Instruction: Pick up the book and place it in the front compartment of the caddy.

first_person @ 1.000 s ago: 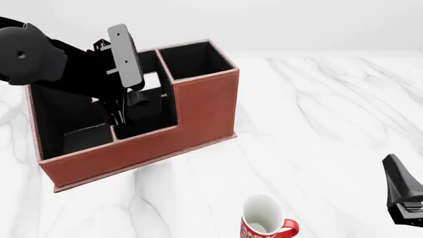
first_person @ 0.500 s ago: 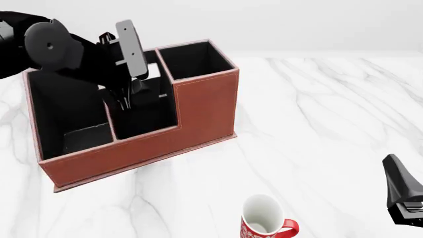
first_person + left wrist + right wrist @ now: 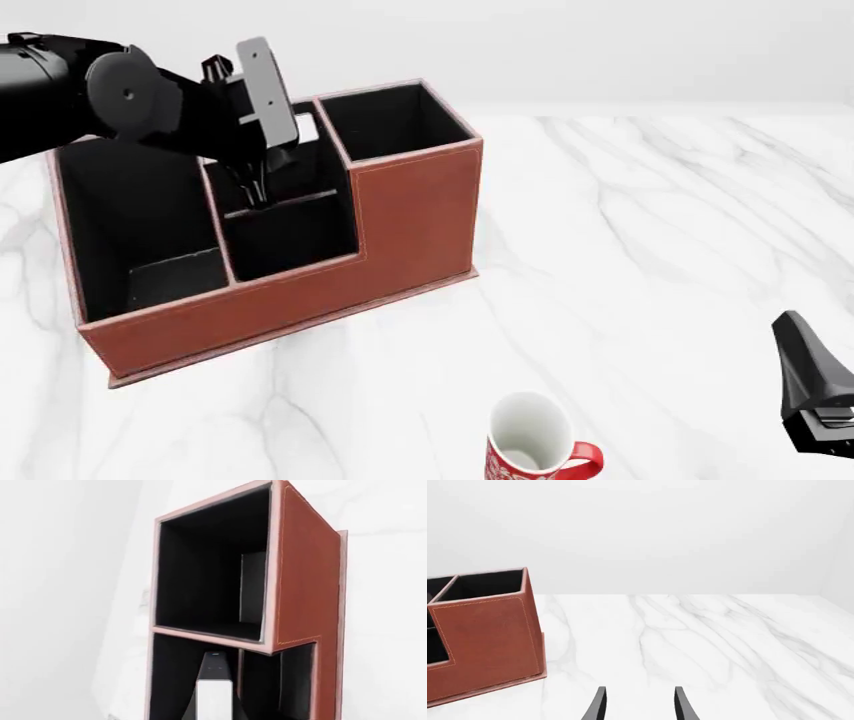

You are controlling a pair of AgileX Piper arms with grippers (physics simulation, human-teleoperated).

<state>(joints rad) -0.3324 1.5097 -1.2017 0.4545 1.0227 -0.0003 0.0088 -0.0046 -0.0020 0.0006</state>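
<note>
While the left hand point(image 3: 254, 190) hovers, grip unclear, the book point(image 3: 283, 203) hangs upright over the caddy point(image 3: 414, 220), right hand point(image 3: 639, 705) parted.

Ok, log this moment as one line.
left jaws: shut on book, over caddy | right jaws: open | book: not yet in front compartment

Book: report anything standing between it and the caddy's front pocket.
Nothing visible blocks it. The left gripper holds the book edge-on above the caddy, about over the pocket behind its low front one, whose open top shows only black lining. The divider behind that pocket is the nearest edge to catch.
</note>
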